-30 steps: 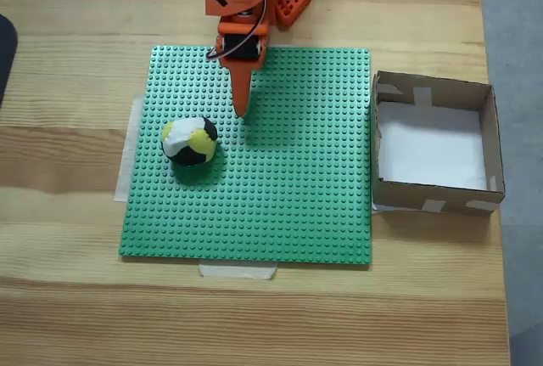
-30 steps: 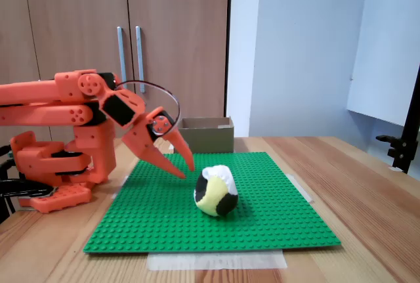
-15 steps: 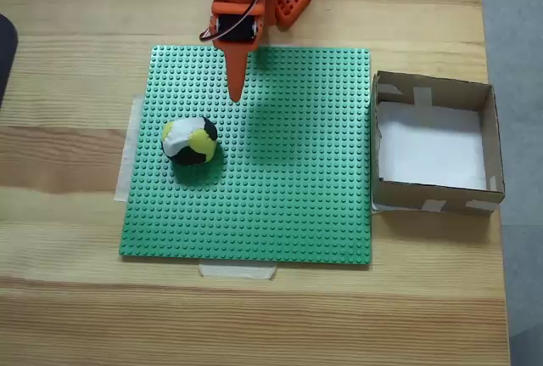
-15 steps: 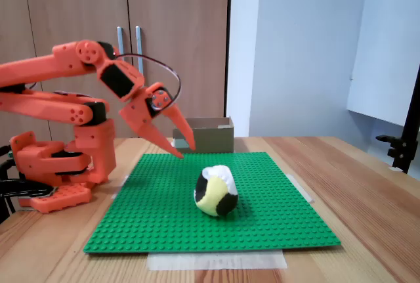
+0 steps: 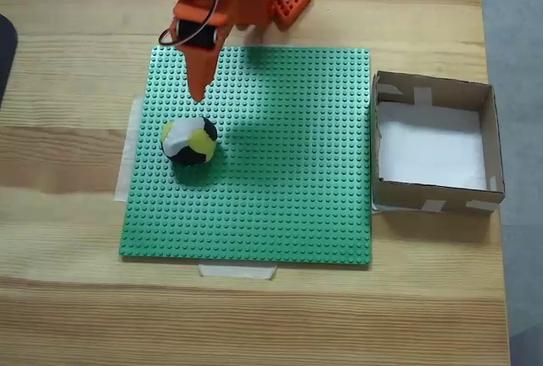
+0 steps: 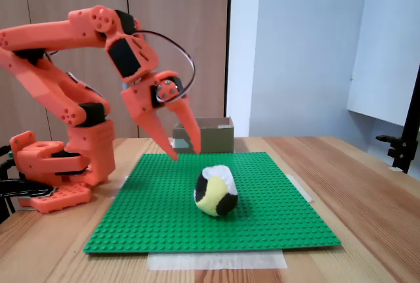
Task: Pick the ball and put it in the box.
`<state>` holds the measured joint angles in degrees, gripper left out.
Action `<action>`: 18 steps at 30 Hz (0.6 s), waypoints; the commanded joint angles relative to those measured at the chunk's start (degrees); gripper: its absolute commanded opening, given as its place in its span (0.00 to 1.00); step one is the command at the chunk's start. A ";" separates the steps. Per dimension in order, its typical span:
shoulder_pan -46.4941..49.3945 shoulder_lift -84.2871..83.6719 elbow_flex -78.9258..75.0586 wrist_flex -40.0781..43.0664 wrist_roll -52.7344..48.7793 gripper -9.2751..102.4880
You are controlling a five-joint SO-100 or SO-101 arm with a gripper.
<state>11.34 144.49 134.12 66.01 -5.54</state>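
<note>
Orange two-finger gripper (image 6: 185,153) hangs above the green studded baseplate (image 5: 280,171), tips pointing down. Jaws are parted a moderate amount with nothing between them; the gap reads clearly in the side fixed view, while in the top fixed view the gripper (image 5: 199,94) looks like a single spike.

Small soft ball with yellow, white and black patches (image 5: 190,141) sits on the baseplate near its left edge as the top fixed view shows it, about halfway along that edge. In that view it lies just below the fingertips, apart from them. In the side fixed view the ball (image 6: 216,191) is lower than the tips and to their right, not touching.

Shallow square brown cardboard box with white floor and pale tape patches (image 5: 487,141) rests on the light wooden table (image 5: 68,298), its left wall just beside the baseplate's right edge. The baseplate between ball and box carries nothing. Pale tape strips hold the baseplate at its left and near edges.

No readable writing or labels on any item.
</note>
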 commanded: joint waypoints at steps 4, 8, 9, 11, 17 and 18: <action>2.99 -5.01 -6.68 2.99 1.41 0.28; 3.34 -5.62 -6.77 4.13 2.20 0.29; 3.34 -5.80 -6.77 4.22 2.37 0.29; 3.69 -6.86 -7.38 4.75 2.72 0.30; 5.01 -9.05 -8.61 5.36 2.81 0.31; 5.27 -9.05 -8.35 5.01 2.64 0.31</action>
<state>15.91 135.53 128.58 71.28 -2.90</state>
